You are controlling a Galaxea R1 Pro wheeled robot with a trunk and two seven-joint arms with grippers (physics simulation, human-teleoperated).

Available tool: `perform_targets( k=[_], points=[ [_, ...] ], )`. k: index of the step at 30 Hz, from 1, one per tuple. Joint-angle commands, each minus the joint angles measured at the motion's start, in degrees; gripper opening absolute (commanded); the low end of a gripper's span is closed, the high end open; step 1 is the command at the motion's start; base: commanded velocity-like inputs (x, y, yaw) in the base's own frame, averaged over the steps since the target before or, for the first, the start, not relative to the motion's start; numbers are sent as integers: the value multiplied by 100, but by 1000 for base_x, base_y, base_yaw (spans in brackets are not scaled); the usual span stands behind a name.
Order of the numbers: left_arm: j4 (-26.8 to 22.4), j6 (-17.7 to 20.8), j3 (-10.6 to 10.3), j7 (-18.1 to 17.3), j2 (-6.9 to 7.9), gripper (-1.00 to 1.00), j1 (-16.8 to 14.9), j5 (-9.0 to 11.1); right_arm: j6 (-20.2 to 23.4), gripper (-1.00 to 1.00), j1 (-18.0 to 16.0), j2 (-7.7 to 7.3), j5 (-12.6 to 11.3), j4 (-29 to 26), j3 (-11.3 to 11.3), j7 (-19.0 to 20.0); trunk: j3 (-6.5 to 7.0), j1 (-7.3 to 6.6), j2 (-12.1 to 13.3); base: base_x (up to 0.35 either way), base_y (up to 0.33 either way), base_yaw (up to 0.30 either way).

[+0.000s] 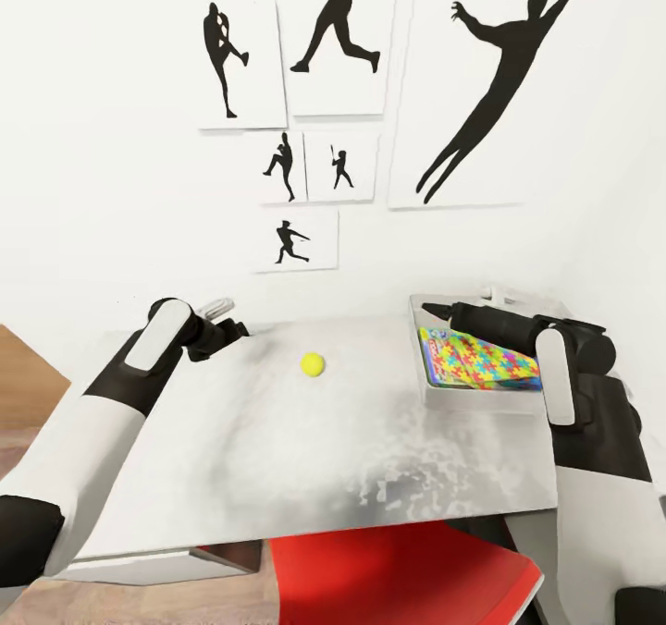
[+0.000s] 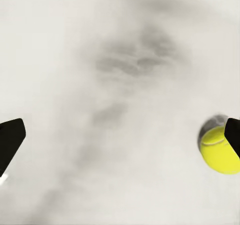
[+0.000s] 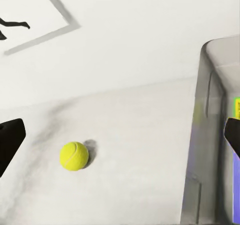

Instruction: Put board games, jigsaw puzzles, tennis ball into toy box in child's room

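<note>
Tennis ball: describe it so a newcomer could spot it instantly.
Start at the light-grey table below the silhouette posters. The toy box holding a jigsaw puzzle sits at its right; left of that, alone on bare tabletop, lies the tennis ball. It is the only small, round, yellow-green object.

The tennis ball (image 1: 313,364) is yellow-green, with a thin pale seam line seen in the left wrist view. The worktop (image 1: 277,459) is light grey with cloudy darker grey marks. The toy box (image 1: 421,366) is light grey; the jigsaw puzzle (image 1: 476,359) in it is a mix of yellow, pink, blue, green and orange pieces. On the white wall, at twelve o'clock from the ball, white posters (image 1: 319,38) carry black silhouettes of athletes. Both arms are white with black joints.
</note>
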Motion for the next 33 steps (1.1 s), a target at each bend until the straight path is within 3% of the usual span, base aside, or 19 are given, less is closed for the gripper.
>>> perform_targets(
  k=[1, 16, 33],
  points=[
    [-65, 0, 29, 54, 30, 100, 34, 52, 25, 100, -8, 8, 44, 1, -2, 34, -11, 3, -11, 0, 0, 278],
    [-316, 20, 292, 39, 162, 100, 289, 53, 25, 100, -14, 9, 53, -11, -3, -36, -11, 3, -11, 0, 0, 272],
    [-372, 23, 327, -238, 189, 100, 378, 57, 25, 100, -28, 1, 53, -18, -14, -150, -11, 3, -11, 0, 0, 53]
  ],
)
